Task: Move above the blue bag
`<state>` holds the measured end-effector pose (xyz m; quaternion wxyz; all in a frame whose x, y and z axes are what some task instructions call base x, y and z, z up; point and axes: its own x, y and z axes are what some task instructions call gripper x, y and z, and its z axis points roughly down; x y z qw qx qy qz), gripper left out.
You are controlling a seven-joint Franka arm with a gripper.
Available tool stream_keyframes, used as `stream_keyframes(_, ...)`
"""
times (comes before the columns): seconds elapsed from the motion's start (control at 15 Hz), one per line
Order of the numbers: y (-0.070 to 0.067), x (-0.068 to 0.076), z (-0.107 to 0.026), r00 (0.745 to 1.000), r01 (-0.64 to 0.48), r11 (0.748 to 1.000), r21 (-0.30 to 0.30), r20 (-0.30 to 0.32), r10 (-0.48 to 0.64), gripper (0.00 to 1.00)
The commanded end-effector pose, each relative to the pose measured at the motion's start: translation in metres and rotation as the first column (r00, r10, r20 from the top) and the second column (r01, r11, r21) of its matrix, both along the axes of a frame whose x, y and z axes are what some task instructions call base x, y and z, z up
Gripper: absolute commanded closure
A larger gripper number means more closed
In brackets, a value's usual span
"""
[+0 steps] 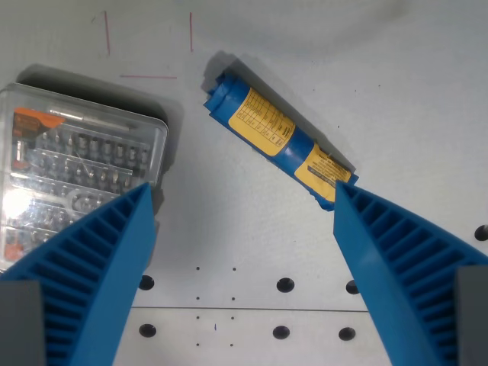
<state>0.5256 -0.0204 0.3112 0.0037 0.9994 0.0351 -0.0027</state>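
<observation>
The blue bag (276, 139) is a rolled blue packet with yellow labels. It lies diagonally on the white table, from upper middle down to the wrist view's right. My gripper (242, 194) is open and empty above the table. Its two blue ribbed fingers rise from the bottom corners. The right fingertip (345, 197) overlaps the lower end of the bag in the picture. The left fingertip (141, 194) overlaps a clear case. Most of the bag lies above the gap between the fingers in the picture.
A clear plastic case of screwdriver bits (76, 168) lies at the wrist view's left. The white table (252, 236) has rows of dark holes near the bottom and thin red marks (149, 75) at the upper left.
</observation>
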Motion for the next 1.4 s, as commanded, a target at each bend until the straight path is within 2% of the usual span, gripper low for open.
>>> stream_keyframes(0.07, 0.0, 0.0, 0.001, 1.0, 0.0, 1.0, 0.0, 0.003, 0.0, 0.0)
stream_keyframes(0.47, 0.0, 0.0, 0.001, 1.0, -0.021, 1.0, 0.0, 0.003, 0.021, 0.0)
stream_keyframes(0.87, -0.001, -0.001, -0.006, 0.994, -0.107, 0.994, -0.007, 0.01, 0.107, 0.0)
stream_keyframes(1.13, -0.004, -0.003, -0.014, 0.982, -0.188, 0.982, -0.015, 0.025, 0.189, 0.0)
stream_keyframes(1.4, -0.007, -0.005, -0.026, 0.956, -0.289, 0.957, -0.03, 0.038, 0.29, 0.0)
